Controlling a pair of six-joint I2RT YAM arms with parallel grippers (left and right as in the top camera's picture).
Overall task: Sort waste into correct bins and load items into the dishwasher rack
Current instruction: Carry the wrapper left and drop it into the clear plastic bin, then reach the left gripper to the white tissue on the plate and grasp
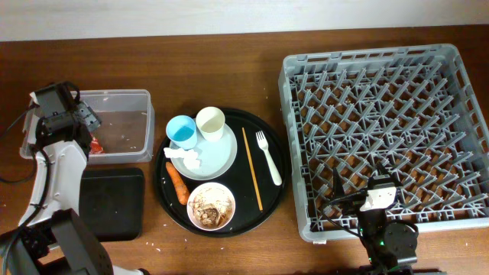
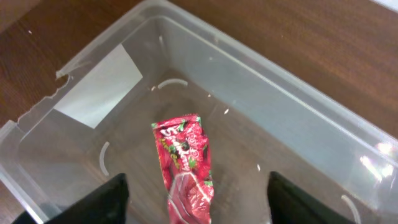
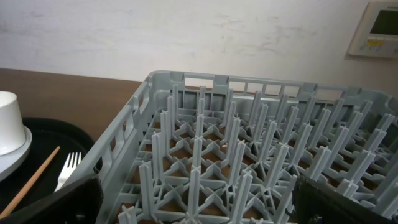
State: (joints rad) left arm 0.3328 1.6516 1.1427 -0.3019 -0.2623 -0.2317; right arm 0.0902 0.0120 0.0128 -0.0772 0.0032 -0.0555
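Red snack wrapper (image 2: 185, 165): lies crinkled on the floor of the clear tub (image 2: 261, 93), at the left end of the table (image 1: 229, 76); nothing pinches it.
Left end effector (image 2: 197, 180): poised over the tub, fingers spread wide on either side of the wrapper's lower end, gripping nothing.
Step in hand: by my reading the wrapper is binned, and this arm is free for the next piece of waste.
Waste left: crumpled tissue (image 1: 187, 159) on the pale plate (image 1: 221, 153); carrot (image 1: 177, 182) on the round black tray (image 1: 172, 212) just beside the plate; food scraps (image 1: 206, 208) inside the bowl (image 1: 231, 205).
Next move: likely rise clear of the tub walls, travel right to the round tray and pick tissue or carrot. The tissue is soft and sits near the light blue cup (image 1: 182, 131), so it calls for a narrow, careful pinch. The black rectangular tray (image 1: 111, 202) waits beside the tub.
Right end effector (image 3: 198, 180): fingers wide apart, empty, at the near edge of the dishwasher rack (image 3: 249, 149), which shows no dish.
Items waiting: cream cup (image 1: 210, 122) on the plate; chopstick (image 1: 252, 168) and fork (image 1: 267, 156) side by side on the round tray.
Table surface: dark brown wood, a few pale specks.
Room: pale wall (image 3: 186, 31) behind; a small white wall panel (image 3: 379, 28) at upper right.
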